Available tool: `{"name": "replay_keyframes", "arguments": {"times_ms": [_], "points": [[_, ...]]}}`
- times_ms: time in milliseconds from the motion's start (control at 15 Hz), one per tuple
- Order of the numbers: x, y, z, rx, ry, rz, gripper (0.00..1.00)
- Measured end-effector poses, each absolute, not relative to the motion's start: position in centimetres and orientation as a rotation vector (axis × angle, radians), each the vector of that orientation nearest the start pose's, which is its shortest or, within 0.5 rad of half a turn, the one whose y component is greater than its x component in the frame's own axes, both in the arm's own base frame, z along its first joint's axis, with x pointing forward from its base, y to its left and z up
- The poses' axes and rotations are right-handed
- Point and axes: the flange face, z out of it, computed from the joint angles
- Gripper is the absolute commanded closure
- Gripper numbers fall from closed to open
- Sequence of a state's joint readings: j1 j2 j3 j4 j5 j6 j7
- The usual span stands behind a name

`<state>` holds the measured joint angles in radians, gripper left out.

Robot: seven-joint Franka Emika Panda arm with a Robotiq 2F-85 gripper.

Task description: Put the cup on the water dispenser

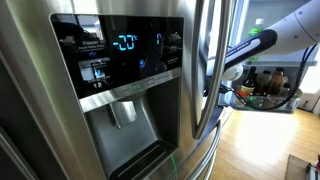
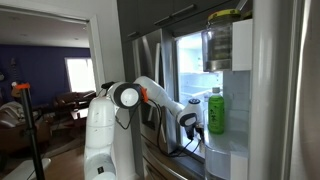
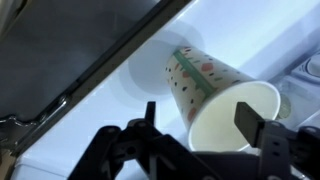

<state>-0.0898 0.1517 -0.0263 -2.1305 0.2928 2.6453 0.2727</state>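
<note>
Cup (image 3: 205,85) stands upright, mouth toward the wrist camera, between the spread fingers (image 3: 250,122) of the gripper (image 3: 200,120), not pinched. Gripper is near the green bottle (image 2: 215,112), well apart from the water dispenser (image 1: 125,115).

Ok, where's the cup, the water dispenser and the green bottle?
cup (image 3: 205,85): wrist view, on its printed side wall.
water dispenser (image 1: 143,125): an exterior view, on the grey alcove's back wall beside the paddle.
green bottle (image 2: 215,113): an exterior view, on its body.
</note>
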Motion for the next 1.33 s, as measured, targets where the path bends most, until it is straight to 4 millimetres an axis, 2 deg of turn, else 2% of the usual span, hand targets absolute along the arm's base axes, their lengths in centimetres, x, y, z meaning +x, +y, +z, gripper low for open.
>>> {"name": "replay_keyframes", "arguments": {"times_ms": [333, 467, 667, 867, 1067, 1333], "points": [[59.2, -7.7, 36.2, -2.743, 0.881, -0.475, 0.89], [59.2, -7.6, 36.3, -2.736, 0.848, -0.477, 0.99], [58.9, -7.3, 37.0, -2.741, 0.764, -0.486, 1.00], [57.6, -7.3, 37.8, -2.768, 0.667, -0.495, 0.99], [55.3, -7.2, 38.5, -2.798, 0.551, -0.480, 0.99], [51.2, -6.1, 39.6, -2.838, 0.384, -0.407, 0.99]]}}
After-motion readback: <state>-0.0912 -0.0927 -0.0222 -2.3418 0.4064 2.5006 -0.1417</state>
